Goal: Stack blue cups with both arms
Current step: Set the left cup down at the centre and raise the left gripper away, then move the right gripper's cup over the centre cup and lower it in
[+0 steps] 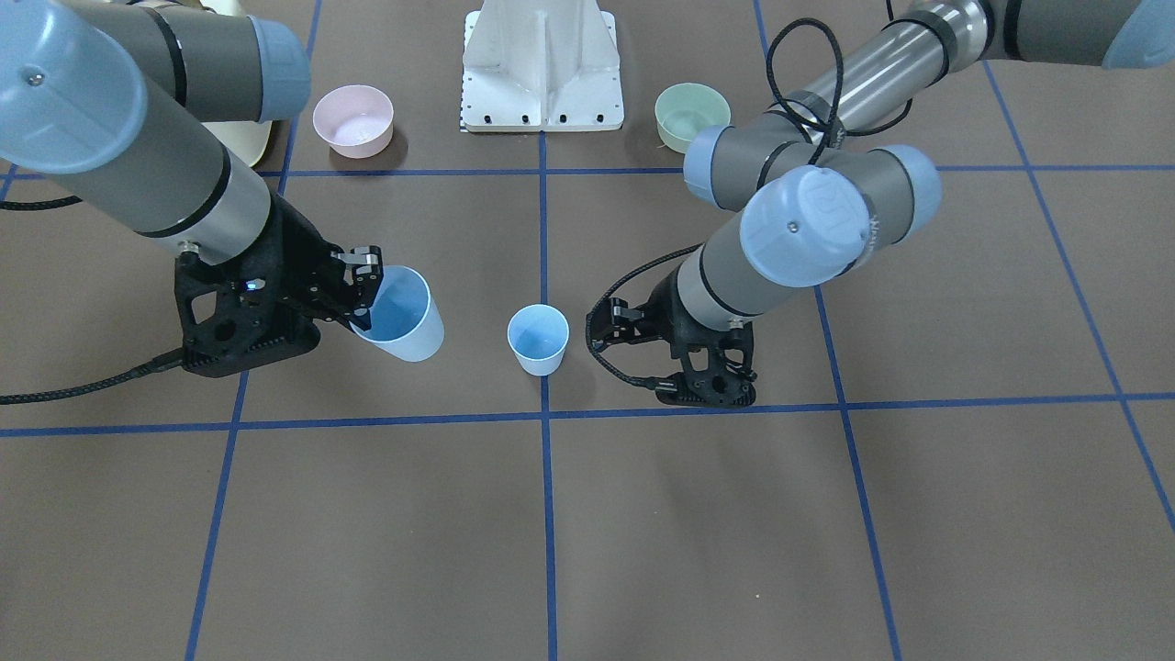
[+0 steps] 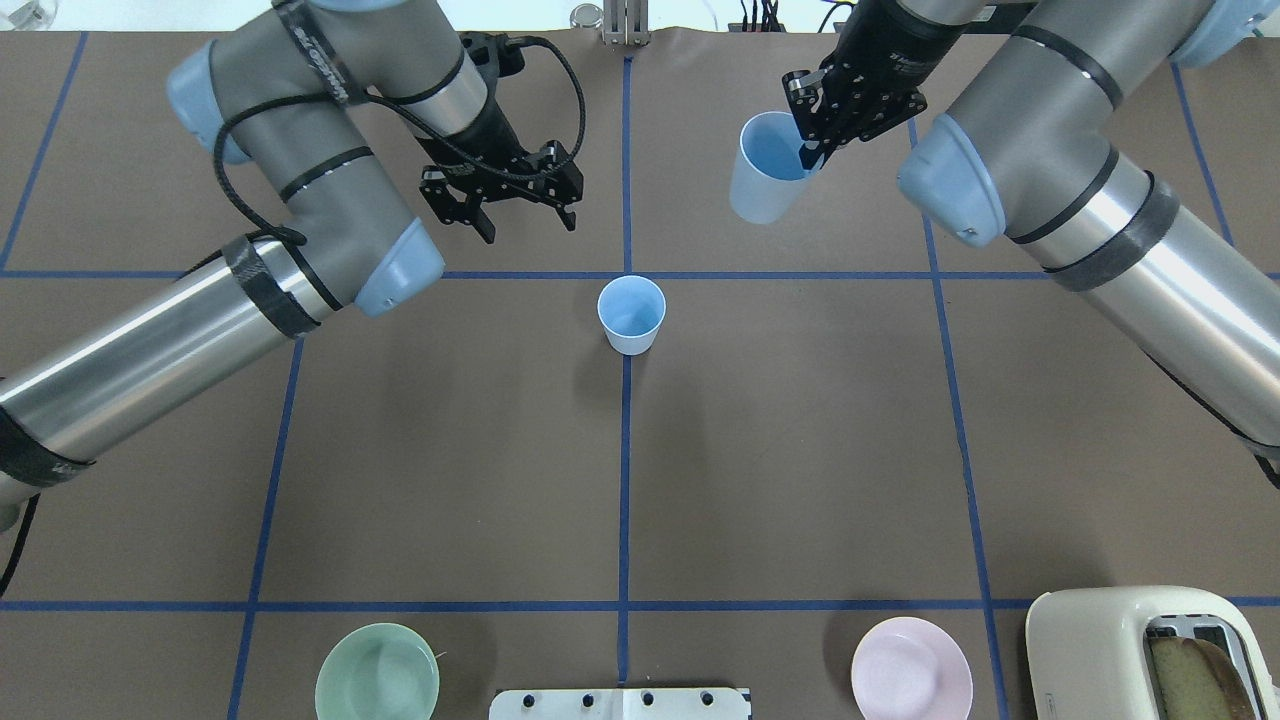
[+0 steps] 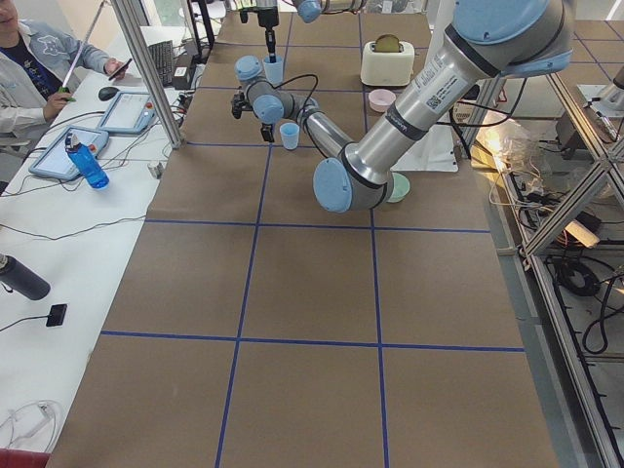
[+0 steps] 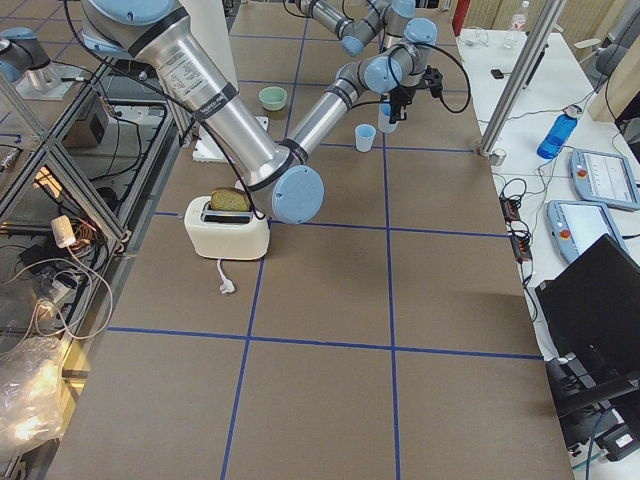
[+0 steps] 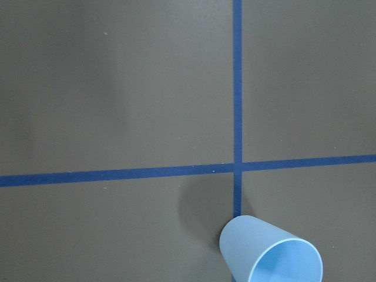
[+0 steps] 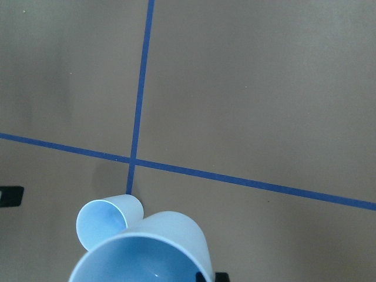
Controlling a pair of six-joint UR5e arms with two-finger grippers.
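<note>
One blue cup stands upright on the table's middle line, also seen in the overhead view. My right gripper is shut on the rim of the second blue cup and holds it off the table, to the side of the standing cup; both show in the overhead view: gripper, cup. The right wrist view shows the held cup beside the standing one. My left gripper is open and empty, apart from the standing cup, which shows in its wrist view.
A pink bowl and a green bowl sit near the white pedestal. A cream toaster with bread stands near the pink bowl. Blue tape lines grid the brown table. An operator sits beyond the far edge in the left side view.
</note>
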